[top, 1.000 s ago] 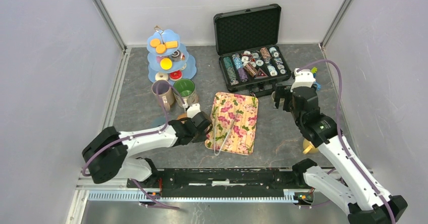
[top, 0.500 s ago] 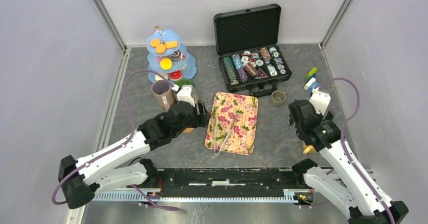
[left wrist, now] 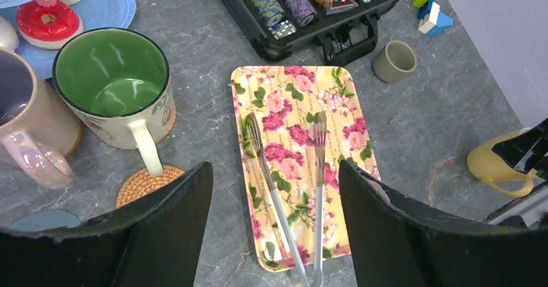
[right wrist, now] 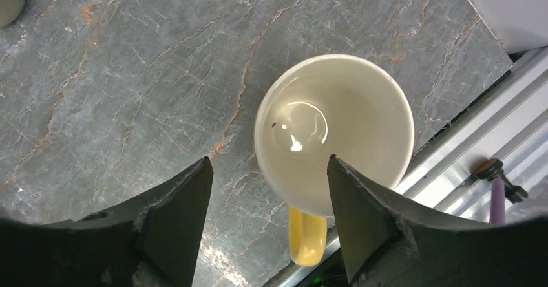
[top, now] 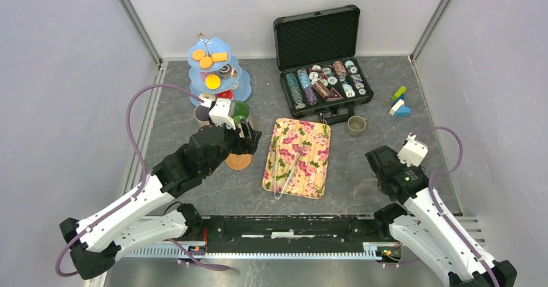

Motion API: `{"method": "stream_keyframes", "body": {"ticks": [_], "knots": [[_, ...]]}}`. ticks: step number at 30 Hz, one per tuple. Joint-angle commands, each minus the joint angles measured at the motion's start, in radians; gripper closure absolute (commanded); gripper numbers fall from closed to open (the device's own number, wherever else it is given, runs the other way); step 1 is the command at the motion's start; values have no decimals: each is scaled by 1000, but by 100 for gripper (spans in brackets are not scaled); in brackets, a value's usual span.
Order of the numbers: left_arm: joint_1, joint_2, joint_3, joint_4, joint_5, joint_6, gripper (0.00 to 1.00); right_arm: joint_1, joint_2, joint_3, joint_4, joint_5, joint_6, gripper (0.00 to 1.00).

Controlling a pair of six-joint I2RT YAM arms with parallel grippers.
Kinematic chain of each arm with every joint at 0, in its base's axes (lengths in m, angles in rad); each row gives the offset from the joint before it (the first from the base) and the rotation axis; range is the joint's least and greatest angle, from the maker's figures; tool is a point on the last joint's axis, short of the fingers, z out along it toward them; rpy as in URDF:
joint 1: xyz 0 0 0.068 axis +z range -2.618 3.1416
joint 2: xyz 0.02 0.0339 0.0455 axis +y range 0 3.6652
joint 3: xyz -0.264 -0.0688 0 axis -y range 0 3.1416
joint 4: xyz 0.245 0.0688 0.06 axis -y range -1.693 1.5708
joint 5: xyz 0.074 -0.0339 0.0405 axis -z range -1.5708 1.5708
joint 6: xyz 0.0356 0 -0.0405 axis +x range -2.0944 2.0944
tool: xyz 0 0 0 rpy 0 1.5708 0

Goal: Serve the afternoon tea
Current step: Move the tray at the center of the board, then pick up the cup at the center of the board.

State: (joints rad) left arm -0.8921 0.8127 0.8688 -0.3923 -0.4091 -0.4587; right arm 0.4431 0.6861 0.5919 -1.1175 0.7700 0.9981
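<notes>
My left gripper hangs open and empty over the gap between a round woven coaster and the floral tray. The green-lined mug stands just beyond that coaster, with the lilac mug to its left. From above, the left gripper is over the coaster. My right gripper is open above the yellow mug. The right finger overlaps the mug's rim and the left finger stands clear of it. The right arm hides this mug in the top view.
A blue tiered stand with donuts and biscuits rises behind the mugs. Metal tongs lie on the tray. An open poker chip case, a small grey cup and coloured blocks sit at the back right. The table's metal edge rail runs beside the yellow mug.
My left gripper opened and rose away from the coaster, which now lies on the table. The right arm pulled back to the near right, over the yellow mug, with its jaws narrowing.
</notes>
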Motion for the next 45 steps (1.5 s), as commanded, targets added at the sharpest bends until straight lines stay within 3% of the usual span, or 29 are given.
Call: {"method": "stream_keyframes", "body": {"ticks": [1,3,7,12,16,18,20,22,24,28,31,36,38,41,45], "knots": [[5,8,32,5,-16,77,22,3,-20,-44,86,47,65,34],[5,15,36,3,-10,77,22,3,-19,-63,116,57,43,43],[5,24,39,8,-4,84,22,2,9,-79,148,83,17,47],[8,34,64,6,-8,104,22,2,25,-114,185,117,54,67],[9,33,93,-1,-15,133,22,3,17,-75,201,180,8,95],[9,30,100,-4,-28,149,22,3,16,-29,216,217,-58,100],[10,23,103,-3,-43,164,21,2,12,9,320,209,-266,100],[10,16,107,-6,-62,175,21,2,6,38,485,116,-589,100],[10,3,111,-9,-84,179,22,2,19,62,648,-90,-867,100],[10,-56,108,-1,-133,181,22,6,113,260,689,-345,-1103,100],[10,-112,97,12,-179,185,23,12,156,315,772,-715,-1317,100],[10,-199,88,0,-248,176,23,107,290,406,871,-1091,-1437,100],[10,-240,87,-19,-265,159,23,195,347,427,854,-1216,-1579,100],[10,-312,78,-36,-273,141,24,343,482,499,833,-1186,-1666,100],[10,-394,85,-57,-287,138,15,459,712,705,768,-1178,-1607,100]]}}
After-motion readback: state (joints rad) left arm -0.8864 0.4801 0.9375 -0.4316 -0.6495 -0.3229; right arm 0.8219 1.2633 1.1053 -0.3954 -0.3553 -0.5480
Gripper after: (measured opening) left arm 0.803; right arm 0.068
